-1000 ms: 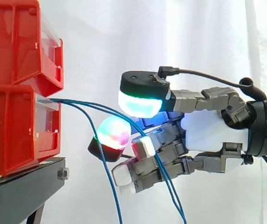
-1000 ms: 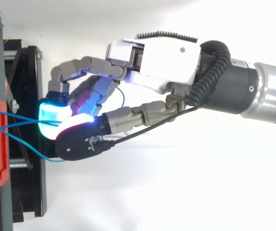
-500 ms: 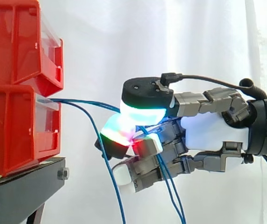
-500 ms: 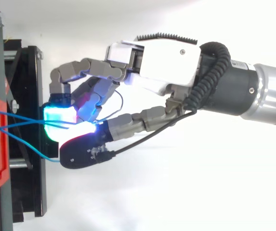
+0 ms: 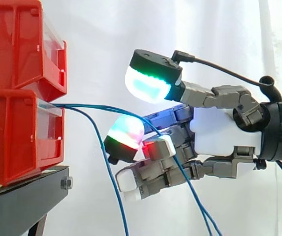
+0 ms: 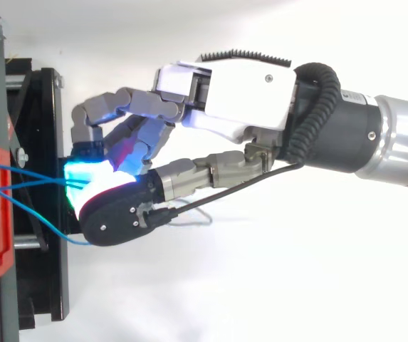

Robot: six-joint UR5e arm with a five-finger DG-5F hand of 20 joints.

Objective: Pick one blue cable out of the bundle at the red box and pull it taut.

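Observation:
Several thin blue cables (image 5: pixel 100 107) come out of the lower red bin (image 5: pixel 13 137) at the left. One arcs right over a curled finger's green-red glowing pad (image 5: pixel 126 133), then runs down in front of the fingers. Another hangs straight down beside the stand. My hand (image 5: pixel 222 137) reaches in from the right at the bin's height. Its thumb pad (image 5: pixel 150 84) is raised well above the fingers, leaving a gap over the cable. In the top view the hand (image 6: pixel 225 92) sits just off the stand, and the cables (image 6: pixel 25 184) lead into the glow between its pads.
A second red bin (image 5: pixel 13 44) is stacked on the lower one. Both rest on the black stand (image 5: pixel 22 201), which runs along the left edge of the top view (image 6: pixel 47 128). A white curtain hangs behind.
Half a second ago the thumb was pressed down onto the fingers over the cable. It has since lifted away, and the cable now lies loose across the finger.

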